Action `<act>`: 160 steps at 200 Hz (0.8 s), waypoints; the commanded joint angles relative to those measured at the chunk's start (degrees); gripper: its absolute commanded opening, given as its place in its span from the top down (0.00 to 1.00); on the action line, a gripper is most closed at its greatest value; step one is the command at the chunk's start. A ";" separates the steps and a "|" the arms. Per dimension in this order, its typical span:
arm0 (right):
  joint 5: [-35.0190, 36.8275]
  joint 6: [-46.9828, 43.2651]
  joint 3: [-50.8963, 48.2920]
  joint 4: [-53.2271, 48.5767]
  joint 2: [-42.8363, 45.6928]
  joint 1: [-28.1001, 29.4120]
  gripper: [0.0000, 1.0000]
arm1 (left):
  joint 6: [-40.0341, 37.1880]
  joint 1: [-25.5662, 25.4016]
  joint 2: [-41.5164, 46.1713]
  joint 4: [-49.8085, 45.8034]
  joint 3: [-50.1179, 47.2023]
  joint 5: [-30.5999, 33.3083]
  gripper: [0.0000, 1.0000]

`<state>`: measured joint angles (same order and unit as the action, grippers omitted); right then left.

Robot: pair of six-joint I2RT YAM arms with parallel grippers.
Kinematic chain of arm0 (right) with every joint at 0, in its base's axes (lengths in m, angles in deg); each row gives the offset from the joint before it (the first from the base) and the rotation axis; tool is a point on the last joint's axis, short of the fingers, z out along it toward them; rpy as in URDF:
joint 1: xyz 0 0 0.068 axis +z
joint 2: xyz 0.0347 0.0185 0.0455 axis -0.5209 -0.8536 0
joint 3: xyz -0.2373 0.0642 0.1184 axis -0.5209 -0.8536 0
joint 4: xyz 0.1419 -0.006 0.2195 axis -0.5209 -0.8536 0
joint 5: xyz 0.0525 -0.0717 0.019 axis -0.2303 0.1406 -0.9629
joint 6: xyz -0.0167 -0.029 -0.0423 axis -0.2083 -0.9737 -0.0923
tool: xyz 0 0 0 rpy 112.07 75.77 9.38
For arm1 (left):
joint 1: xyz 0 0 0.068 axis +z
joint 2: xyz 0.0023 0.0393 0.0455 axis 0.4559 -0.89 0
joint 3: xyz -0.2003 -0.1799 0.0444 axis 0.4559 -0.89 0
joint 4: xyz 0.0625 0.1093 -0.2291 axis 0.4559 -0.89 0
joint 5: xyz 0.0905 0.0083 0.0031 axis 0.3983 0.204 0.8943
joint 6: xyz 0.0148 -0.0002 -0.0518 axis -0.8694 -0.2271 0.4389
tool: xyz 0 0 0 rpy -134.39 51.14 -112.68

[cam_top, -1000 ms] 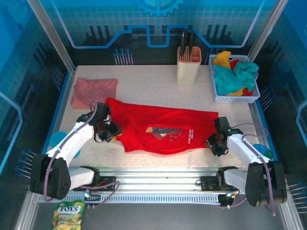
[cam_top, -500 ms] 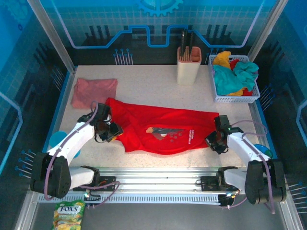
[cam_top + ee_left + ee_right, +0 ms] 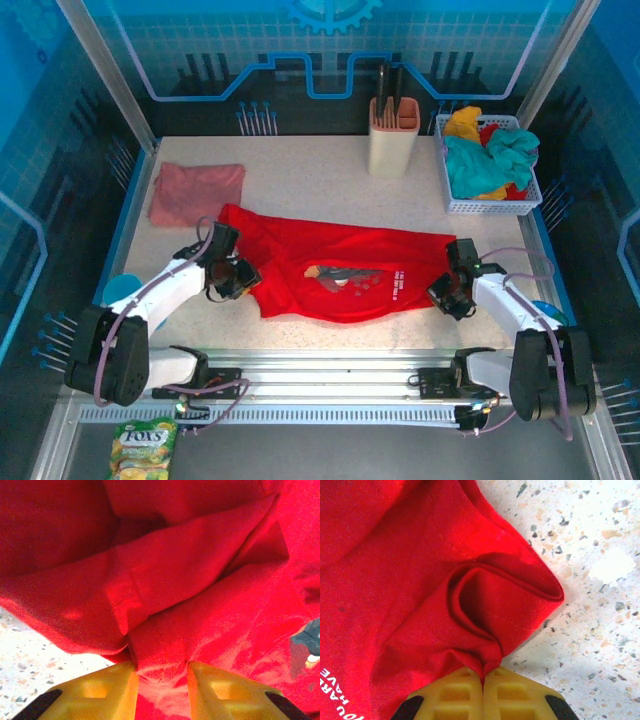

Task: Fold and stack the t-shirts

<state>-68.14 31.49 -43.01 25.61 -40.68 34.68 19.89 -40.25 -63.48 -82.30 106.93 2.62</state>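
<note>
Speckled tabletop [image 3: 330, 170] is carrying the red shirt [image 3: 340, 262] spread across its near middle, with the pink shirt [image 3: 195, 190] lying apart at far left. The right gripper [image 3: 483, 672] is pinching the red shirt's right corner, jaws fully closed, probably to fold it. The left gripper [image 3: 162, 670] is straddling a cloth ridge, jaws partly apart; I cannot tell whether it is gripping.

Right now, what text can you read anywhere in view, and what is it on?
"FOX'S": on the candy bag lying in front of the table.
"OU HAVE", cut off at the picture's edge: on the red shirt, right wrist view.
White lettering on the shirt's front, top view: too small to read.
</note>
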 commanded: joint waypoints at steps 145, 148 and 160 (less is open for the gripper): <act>-2.46 -2.76 0.41 1.04 -1.37 -2.67 1.00 | 15.58 -17.74 5.01 -5.62 1.75 7.33 1.00; -2.54 -2.77 0.37 1.15 -1.47 -2.67 1.00 | 15.85 -18.13 4.84 -5.39 1.76 7.32 1.00; -2.80 -2.88 0.30 1.44 -1.75 -2.75 1.00 | 17.07 -19.70 3.66 -5.13 2.17 8.51 1.00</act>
<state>-70.26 29.54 -42.92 26.53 -41.32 33.18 32.76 -57.38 -58.78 -85.43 107.90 8.96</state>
